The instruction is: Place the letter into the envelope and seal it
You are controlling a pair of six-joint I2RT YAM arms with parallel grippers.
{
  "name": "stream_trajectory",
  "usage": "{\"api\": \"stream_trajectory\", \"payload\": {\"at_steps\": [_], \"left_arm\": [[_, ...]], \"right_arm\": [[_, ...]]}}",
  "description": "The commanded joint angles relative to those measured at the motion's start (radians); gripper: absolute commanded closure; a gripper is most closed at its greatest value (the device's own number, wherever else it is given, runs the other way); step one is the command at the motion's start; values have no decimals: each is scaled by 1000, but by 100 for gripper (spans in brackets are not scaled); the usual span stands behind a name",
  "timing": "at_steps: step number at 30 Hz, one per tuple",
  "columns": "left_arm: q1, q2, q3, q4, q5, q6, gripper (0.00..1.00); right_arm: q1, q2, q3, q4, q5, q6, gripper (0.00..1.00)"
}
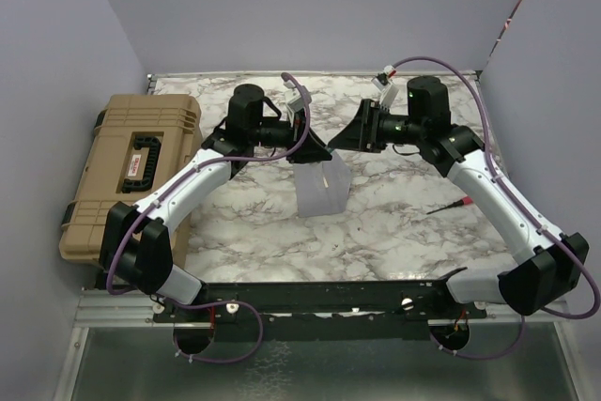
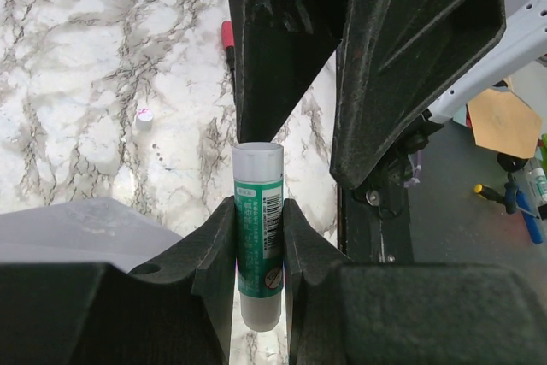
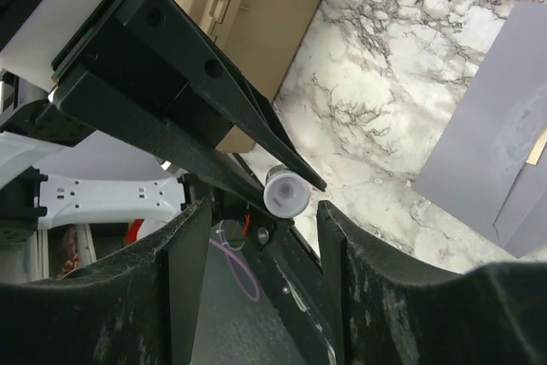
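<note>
Jaws differ: left gripper (image 2: 258, 237) clamped, right gripper (image 3: 256, 254) wide apart, both over the flat envelope (image 1: 321, 194) (letter (image 3: 538, 146) edge peeking from it); the glue stick (image 2: 259, 198) in the left's grip points its long axis straight into the right's gap.

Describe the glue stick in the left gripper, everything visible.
The glue stick is a small plastic cylinder with a green printed label carrying a barcode, and pale, whitish ends. The left gripper clamps it across its middle, fingers pressing both sides, and holds it in the air above the marble table. One end points toward the right gripper, which is open close by. Whether it touches the stick is unclear.
</note>
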Motion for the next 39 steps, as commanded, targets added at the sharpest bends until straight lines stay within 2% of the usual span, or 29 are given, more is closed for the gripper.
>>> {"api": "stream_trajectory", "payload": {"at_steps": [1, 6, 8, 12, 16, 20, 31, 39], "left_arm": [[14, -12, -2, 7, 47, -21, 100], [19, -21, -8, 8, 24, -12, 100], [23, -19, 0, 8, 24, -13, 100], [37, -6, 18, 8, 49, -9, 100], [55, 3, 16, 8, 100, -3, 100], [65, 13, 19, 8, 116, 10, 100], [68, 31, 51, 8, 127, 26, 100], [73, -6, 7, 7, 120, 68, 100]], "right_arm": [[2, -29, 16, 26, 23, -2, 44], [4, -39, -8, 33, 104, 62, 44], [4, -32, 3, 9, 119, 37, 44], [4, 5, 55, -44, 57, -26, 45], [4, 30, 87, -31, 1, -34, 56], [4, 76, 141, -67, 1, -46, 57], [3, 145, 197, -76, 36, -18, 53], [13, 97, 130, -10, 50, 65, 42]]}}
